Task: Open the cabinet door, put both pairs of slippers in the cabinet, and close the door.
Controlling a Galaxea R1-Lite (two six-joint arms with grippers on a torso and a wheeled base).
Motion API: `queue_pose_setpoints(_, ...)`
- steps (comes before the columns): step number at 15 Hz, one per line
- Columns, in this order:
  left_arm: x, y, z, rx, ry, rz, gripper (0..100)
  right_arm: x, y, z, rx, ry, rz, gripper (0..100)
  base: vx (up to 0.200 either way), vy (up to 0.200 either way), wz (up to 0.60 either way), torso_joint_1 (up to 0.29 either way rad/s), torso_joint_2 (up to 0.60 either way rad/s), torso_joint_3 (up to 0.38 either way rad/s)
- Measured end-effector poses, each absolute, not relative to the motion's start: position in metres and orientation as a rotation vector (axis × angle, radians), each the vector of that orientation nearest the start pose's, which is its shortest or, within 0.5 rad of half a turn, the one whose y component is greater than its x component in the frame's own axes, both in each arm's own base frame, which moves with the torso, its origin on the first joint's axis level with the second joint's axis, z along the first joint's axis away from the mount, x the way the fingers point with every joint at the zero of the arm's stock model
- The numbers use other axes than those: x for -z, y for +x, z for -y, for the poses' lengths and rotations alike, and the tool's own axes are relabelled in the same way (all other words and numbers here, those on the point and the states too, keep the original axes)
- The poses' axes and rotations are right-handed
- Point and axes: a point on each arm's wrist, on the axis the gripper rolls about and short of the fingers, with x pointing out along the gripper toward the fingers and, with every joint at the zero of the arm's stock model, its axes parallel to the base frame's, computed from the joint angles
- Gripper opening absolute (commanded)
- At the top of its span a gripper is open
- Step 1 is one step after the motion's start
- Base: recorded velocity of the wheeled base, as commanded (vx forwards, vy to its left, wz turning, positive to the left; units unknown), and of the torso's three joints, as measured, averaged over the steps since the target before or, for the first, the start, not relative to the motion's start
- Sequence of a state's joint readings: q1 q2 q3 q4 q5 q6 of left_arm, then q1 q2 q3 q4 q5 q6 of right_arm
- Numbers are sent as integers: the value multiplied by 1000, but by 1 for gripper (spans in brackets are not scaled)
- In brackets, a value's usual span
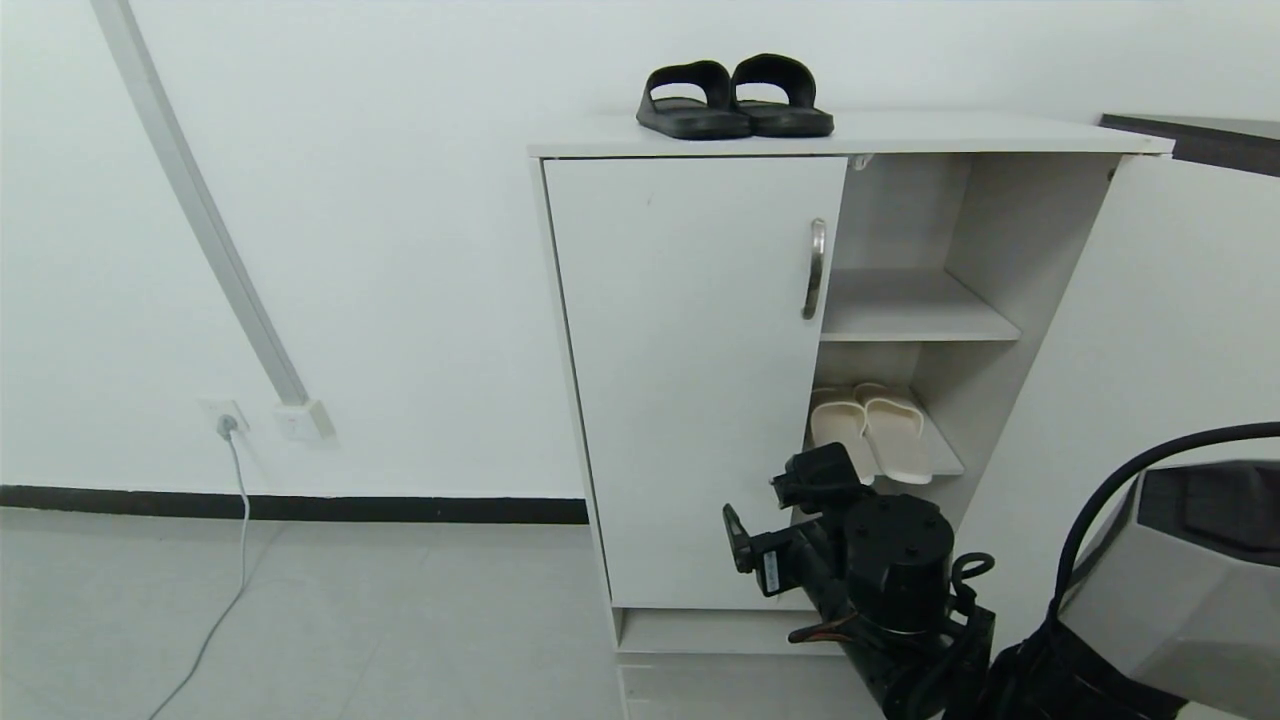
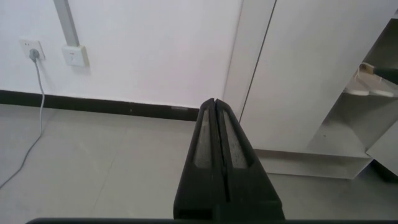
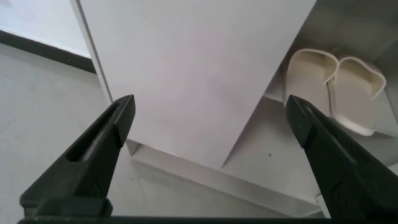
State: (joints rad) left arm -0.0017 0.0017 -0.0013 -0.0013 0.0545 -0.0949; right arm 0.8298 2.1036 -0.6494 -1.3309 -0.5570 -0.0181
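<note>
Status: the cabinet door (image 1: 1160, 330) at the right of the head view stands open. The beige slippers (image 1: 880, 432) sit on the lower shelf (image 1: 945, 462) at centre-right, while the black slippers (image 1: 735, 98) are on the cabinet top (image 1: 960, 132) at upper centre, not yet stowed. Your right gripper (image 3: 209, 109) has its fingers wide and empty, your left gripper (image 2: 214, 109) has its fingers pressed together on nothing; left for you, by my reading: black pair in, door closed.

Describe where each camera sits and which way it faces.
Head view: on the head, facing forward and down at the cabinet; right arm shows.
Left wrist: faces the wall socket and cabinet; shut left pincer shows.
Right wrist: faces the closed door; open right pincer shows.
Head and right wrist share the cream slippers.
</note>
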Motion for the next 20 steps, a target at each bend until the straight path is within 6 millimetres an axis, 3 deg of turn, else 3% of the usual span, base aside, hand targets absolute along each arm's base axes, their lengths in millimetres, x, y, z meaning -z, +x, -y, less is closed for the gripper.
queue_pose_setpoints(9, -76, -23, -1, -54, -95, 4, 0, -84, 241, -245, -270, -91, -85, 100, 0, 0, 0, 64, -413, -347)
queue_pose_setpoints(20, -76, -23, -1, -53, -95, 4, 0, -84, 237, -242, -272, -98, -77, 100, 0, 0, 0, 164, -479, -322)
